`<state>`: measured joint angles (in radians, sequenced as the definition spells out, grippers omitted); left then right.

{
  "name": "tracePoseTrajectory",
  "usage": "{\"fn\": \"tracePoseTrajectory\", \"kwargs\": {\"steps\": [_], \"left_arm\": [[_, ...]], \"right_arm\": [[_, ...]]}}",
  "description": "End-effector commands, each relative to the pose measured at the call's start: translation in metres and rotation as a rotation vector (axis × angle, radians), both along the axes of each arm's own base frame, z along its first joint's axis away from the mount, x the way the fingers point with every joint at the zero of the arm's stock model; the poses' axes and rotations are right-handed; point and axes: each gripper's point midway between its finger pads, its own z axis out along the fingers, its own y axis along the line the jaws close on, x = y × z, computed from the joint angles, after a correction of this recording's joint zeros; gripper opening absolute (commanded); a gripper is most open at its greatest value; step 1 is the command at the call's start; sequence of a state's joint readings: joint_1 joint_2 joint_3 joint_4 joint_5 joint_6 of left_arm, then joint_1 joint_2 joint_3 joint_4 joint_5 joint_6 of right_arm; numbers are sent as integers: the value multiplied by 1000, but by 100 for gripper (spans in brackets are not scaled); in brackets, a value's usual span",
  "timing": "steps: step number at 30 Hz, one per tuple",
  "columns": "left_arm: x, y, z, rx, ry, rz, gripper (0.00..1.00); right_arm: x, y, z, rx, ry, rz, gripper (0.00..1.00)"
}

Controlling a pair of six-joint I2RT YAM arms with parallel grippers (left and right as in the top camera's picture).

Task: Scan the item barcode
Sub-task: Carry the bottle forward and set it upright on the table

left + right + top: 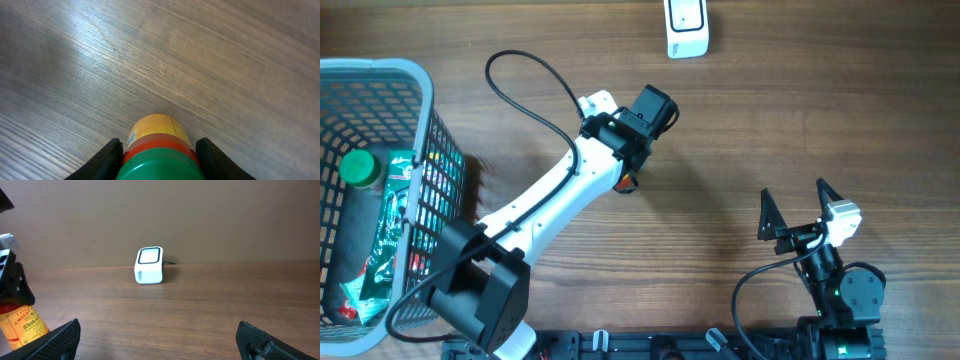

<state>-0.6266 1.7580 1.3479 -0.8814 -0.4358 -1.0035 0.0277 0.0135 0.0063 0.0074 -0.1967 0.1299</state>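
Wood-grain table (225,60), faint sheen; smooth plastic bottle (155,131) (glossy green cap (160,170)); matt white plastic scanner (149,266).

1. sauce bottle (22,325), right wrist view: yellow label with red letters, "SRIRA" is readable before the edge cuts it off; the word above looks like "CHILI", not totally sure
2. scanner (149,266): tiny blue print on the front, too small to read
3. green packet (388,225) in the basket (420,75): white print, can't make it out

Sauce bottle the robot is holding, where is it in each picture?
Overhead: the sauce bottle is a small orange bit near the middle, mostly hidden.
Left wrist: bottom middle, green cap nearest.
Right wrist: bottom left corner.
Shared landmark: the black left gripper holding it.
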Motion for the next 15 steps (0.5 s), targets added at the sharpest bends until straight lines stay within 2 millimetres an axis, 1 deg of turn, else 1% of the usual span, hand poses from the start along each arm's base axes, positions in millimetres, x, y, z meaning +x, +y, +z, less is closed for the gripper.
{"fn": "tracePoseTrajectory", "kwargs": {"steps": [1,2,3,5,7,9,12,14,15], "left_arm": [[-7,8,-12,11,9,72,88],[-7,7,-12,10,8,68,97],[-7,6,-11,8,6,67,100],[-7,4,-4,-4,-9,61,100],[-7,2,11,-30,-38,55,100],[-3,-1,40,-59,-95,19,100],[4,-4,96,-83,-211,-69,100],[7,0,136,-76,-300,-106,100],[9,7,158,-62,-356,-109,100]], "right_arm": [[0,-2,2,-10,-12,-11,100],[0,-2,2,-10,-12,-11,100],[0,-2,2,-10,-12,-11,100],[0,-2,2,-10,-12,-12,100],[0,-2,2,-10,-12,-11,100],[0,-2,2,-10,-12,-12,100],[0,-2,2,-10,-12,-12,100],[0,-2,2,-10,-12,-11,100],[0,-2,2,-10,-12,-12,100]]}}
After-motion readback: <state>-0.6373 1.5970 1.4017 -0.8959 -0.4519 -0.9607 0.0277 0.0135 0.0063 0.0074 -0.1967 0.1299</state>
